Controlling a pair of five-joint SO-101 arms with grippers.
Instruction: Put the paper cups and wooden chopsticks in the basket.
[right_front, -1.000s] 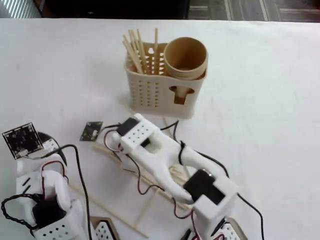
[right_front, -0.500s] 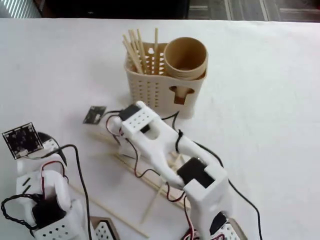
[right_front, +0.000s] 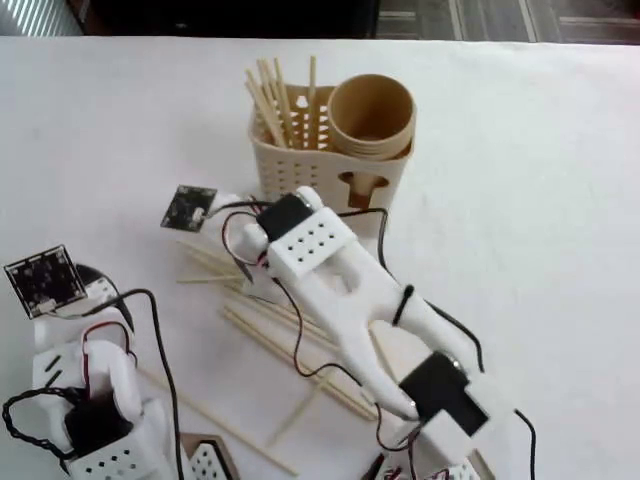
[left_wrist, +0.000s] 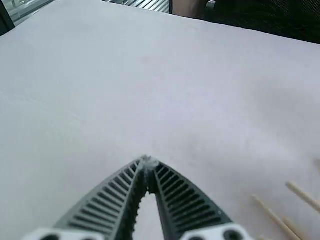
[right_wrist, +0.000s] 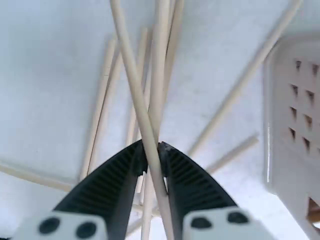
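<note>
Table (right_front: 520, 200) bears chopsticks (right_front: 255, 328); wrist views show right hand (right_wrist: 151, 146) pinching one, left hand (left_wrist: 146, 162) closed.

The right arm (right_front: 345, 290) covers the middle of the loose chopsticks (right_front: 250, 325) on the worktop (right_front: 520, 200). In the right wrist view the basket (right_wrist: 295, 120) is cut off at the edge.

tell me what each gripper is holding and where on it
The right gripper pinches a wooden chopstick partway along its shaft. The left gripper is shut, holding nothing.
</note>
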